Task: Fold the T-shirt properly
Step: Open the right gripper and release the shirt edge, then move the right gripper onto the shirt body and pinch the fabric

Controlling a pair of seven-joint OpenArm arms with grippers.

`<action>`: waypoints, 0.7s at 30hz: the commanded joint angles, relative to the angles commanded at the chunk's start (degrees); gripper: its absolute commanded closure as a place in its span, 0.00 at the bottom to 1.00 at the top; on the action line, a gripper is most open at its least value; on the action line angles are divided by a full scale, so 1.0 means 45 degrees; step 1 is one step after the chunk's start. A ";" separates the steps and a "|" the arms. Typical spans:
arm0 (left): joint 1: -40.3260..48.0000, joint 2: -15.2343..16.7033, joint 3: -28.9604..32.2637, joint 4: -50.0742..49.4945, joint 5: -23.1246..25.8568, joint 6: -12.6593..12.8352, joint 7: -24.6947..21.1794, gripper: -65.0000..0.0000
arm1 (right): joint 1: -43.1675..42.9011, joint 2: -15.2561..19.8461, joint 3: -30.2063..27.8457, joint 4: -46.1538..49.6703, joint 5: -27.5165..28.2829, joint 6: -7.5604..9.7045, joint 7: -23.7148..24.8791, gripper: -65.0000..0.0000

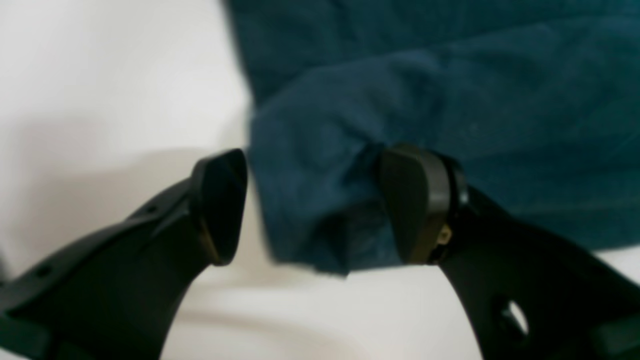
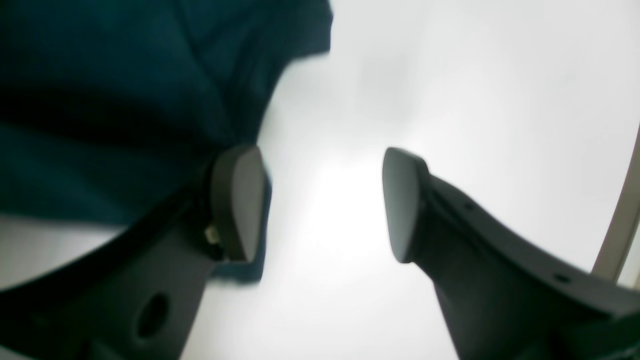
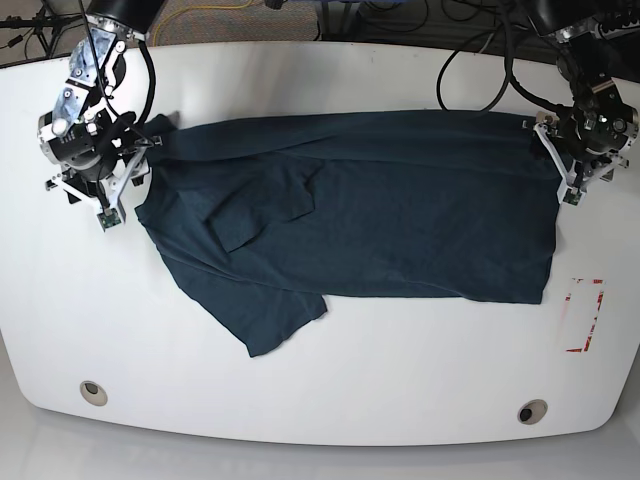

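The T-shirt (image 3: 400,210) lies spread on the white tabletop (image 3: 330,400), its long axis running from our right end effector (image 3: 100,165) across to our left end effector (image 3: 580,150). Both sit at opposite ends, jaws open (a corner of cloth lies between the left one's fingers, while the right one's gap shows only bare tabletop), so neither arm is nearer.

Your T-shirt (image 3: 400,215) lies spread across the middle of the table (image 3: 330,390). Your right gripper (image 3: 118,190) sits at its left edge in the base view, your left gripper (image 3: 560,165) at its far right edge, well apart.
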 joint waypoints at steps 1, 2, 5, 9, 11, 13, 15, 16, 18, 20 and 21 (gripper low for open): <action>0.0000 0.0000 0.0020 0.0137 0.0000 0.0000 0.0020 0.35 | 0.0039 0.0000 -0.0020 -0.0078 0.0000 0.0000 -0.0020 0.44; 0.0000 0.0000 0.0059 0.0313 0.0000 0.0000 0.0078 0.35 | 0.0098 0.0000 -0.0098 -0.0176 0.0000 0.0000 -0.0059 0.44; -0.0059 0.0000 0.0059 0.0527 0.0000 0.0000 0.0527 0.35 | 0.0078 0.0059 -0.0195 -0.0293 0.0020 0.0020 -0.0098 0.44; -0.0352 -0.0039 -0.0020 0.0547 0.0000 0.0000 0.0703 0.35 | 0.0098 -0.0117 -0.0234 -0.0352 0.0117 0.0078 0.0078 0.44; -0.0352 -0.0039 -0.0020 0.0547 0.0000 0.0000 0.0684 0.35 | 0.0215 -0.0508 -0.0274 -0.0410 0.0117 0.0078 0.0293 0.44; -0.0391 -0.0039 -0.0020 0.0547 0.0000 0.0000 0.0664 0.35 | 0.0742 -0.0879 -0.0352 -0.0645 0.0078 0.0098 0.0410 0.44; -0.0391 -0.0039 -0.0020 0.0547 0.0000 0.0000 0.0664 0.35 | 0.1094 -0.1074 -0.0684 -0.0957 0.0098 0.0098 0.0449 0.44; -0.0391 -0.0020 -0.0020 0.0547 0.0000 0.0000 0.0664 0.35 | 0.1172 -0.1133 -0.0821 -0.1035 0.0098 0.0098 0.0449 0.44; -0.0410 -0.0039 -0.0020 0.0547 0.0000 0.0000 0.0664 0.35 | 0.1485 -0.1446 -0.1543 -0.1368 0.0117 0.0098 0.0567 0.44; -0.0410 -0.0039 -0.0020 0.0547 0.0000 0.0000 0.0645 0.35 | 0.1661 -0.1758 -0.2129 -0.1602 0.0020 0.0078 0.0821 0.44; -0.0410 -0.0039 0.0000 0.0547 0.0000 0.0000 0.0645 0.35 | 0.1739 -0.1895 -0.2442 -0.1778 0.0020 0.0020 0.1055 0.44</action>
